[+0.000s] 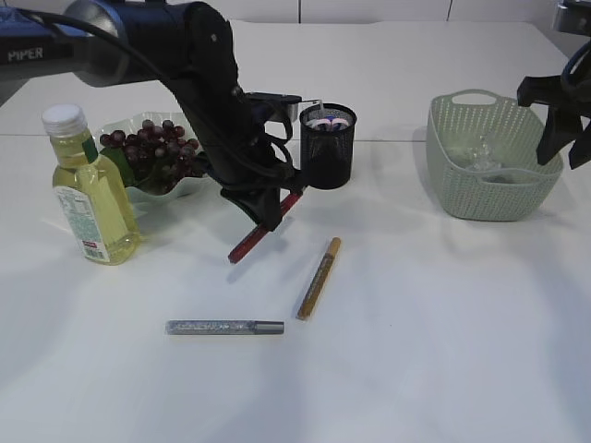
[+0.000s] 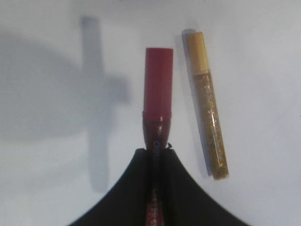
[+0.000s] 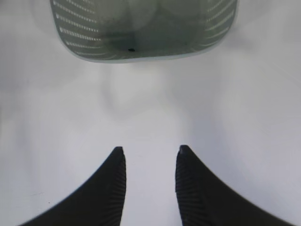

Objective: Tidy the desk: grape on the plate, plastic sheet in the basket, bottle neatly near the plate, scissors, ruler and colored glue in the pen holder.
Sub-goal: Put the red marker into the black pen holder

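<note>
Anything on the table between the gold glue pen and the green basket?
No. In the exterior view the stretch from the gold glue pen to the green basket is bare white table; the silver glue pen lies on the other side.

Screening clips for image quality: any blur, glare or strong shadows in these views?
Exterior view: sharp, evenly lit, soft shadows under the bottle. Left wrist view: slightly soft; the left claw and red glue pen cast a heavy shadow to the left. Right wrist view: basket blurred, right claw sharper, white table bright.
</note>
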Tool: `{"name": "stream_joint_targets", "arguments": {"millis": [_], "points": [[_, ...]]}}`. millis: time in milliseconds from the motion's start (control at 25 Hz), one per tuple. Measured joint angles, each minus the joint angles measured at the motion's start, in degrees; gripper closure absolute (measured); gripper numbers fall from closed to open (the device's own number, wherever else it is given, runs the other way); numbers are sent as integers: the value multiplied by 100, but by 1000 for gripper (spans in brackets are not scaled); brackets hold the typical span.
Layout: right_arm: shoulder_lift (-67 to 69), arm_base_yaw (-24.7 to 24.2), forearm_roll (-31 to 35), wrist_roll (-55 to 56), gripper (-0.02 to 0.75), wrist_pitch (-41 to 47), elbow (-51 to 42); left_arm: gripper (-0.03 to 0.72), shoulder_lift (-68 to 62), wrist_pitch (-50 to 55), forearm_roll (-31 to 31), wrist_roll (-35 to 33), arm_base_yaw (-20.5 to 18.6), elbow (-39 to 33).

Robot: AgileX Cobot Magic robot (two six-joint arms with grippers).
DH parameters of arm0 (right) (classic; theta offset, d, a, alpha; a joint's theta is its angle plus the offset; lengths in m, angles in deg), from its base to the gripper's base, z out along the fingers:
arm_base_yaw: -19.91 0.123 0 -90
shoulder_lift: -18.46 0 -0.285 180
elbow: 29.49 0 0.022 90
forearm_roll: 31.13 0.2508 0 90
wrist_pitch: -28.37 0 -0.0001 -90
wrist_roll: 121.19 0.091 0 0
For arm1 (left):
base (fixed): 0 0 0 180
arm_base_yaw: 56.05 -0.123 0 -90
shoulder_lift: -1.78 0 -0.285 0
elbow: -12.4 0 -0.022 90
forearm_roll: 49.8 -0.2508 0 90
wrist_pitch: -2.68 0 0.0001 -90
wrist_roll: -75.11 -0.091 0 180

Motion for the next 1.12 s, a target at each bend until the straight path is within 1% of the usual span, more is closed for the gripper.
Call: {"name": "stream_joint_targets", "arguments": {"millis": [360,520,600,720,760,960,1120], "points": [[0,0,12,-10,442,14,0,662,911,537,-50,191,-61,0],[0,0,45,-10,442,4,0,662,1369,460,-50,249,-61,-10],[0,0,45,-10,442,4,0,662,1650,185,-16,261,-61,-152],[0,0,45,-10,442,4,0,662,2181,-693,19,285,-61,-804],[0,0,45,-10,442,4,0,662,2397,-1022,33,285,-61,-1143],[0,0,45,-10,442,4,0,662,3335,-3316,22,234,-61,-2932],[0,0,45,-10,442,-6,0,662,3555,-5081,10,11,-61,-3946]]}}
